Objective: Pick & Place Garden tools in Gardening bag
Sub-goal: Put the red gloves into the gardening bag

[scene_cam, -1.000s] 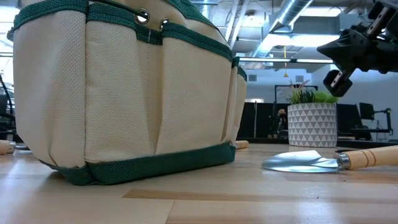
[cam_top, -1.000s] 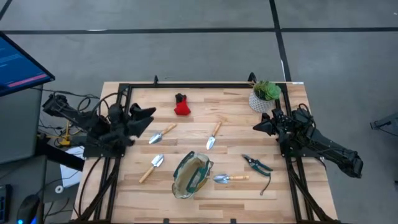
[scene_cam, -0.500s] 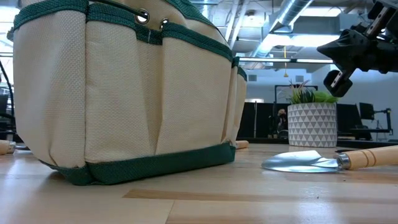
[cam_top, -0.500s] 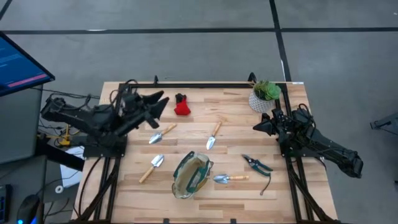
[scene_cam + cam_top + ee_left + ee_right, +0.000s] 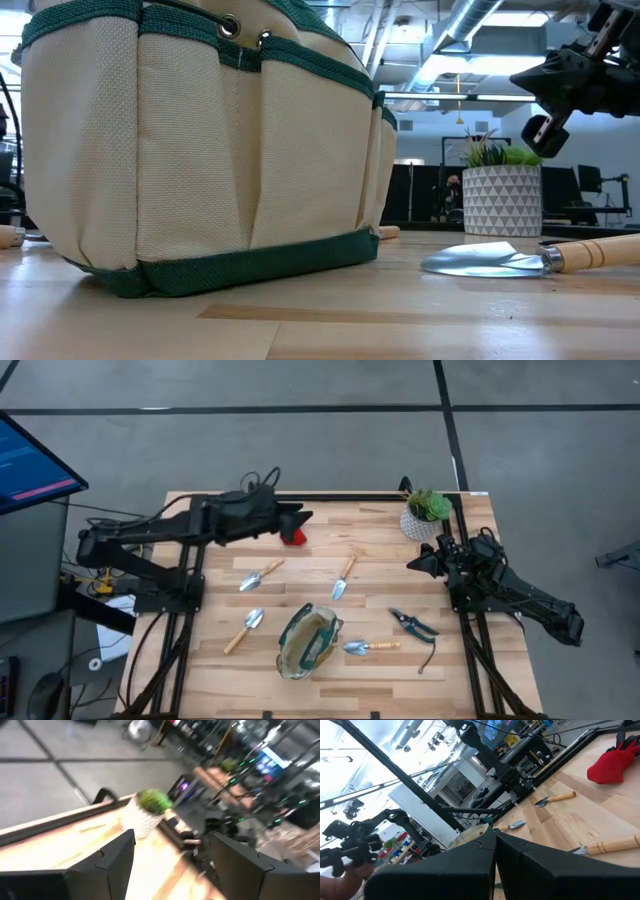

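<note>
- Wood-slat table [image 5: 330, 655] with a black frame, on a grey floor. Low view looks into a room with ceiling ducts and dark monitors.
- Monitor [image 5: 30, 465] off the table's left side.
- Plant in a white pot [image 5: 424, 514] at the far right corner, just beyond the right gripper [image 5: 414, 564].
- Gardening bag [image 5: 308, 641] sits near-centre: oval, beige sides, dark green trim. It fills the left of the low view and hides everything behind it.
- 4 trowels, silver blades and pale handles: one far-left of the bag [image 5: 262, 574], one near-left [image 5: 243, 629], one far-centre [image 5: 343, 577], one just right of the bag [image 5: 371, 647].
- Pruning shears [image 5: 413, 624] right of that trowel.
- Red item [image 5: 293, 536] at the far edge, partly covered by the left gripper [image 5: 303, 517].
- Left gripper: jaws spread, nothing between them.
- Right gripper: jaws pressed together, empty, over the table's right side.
</note>
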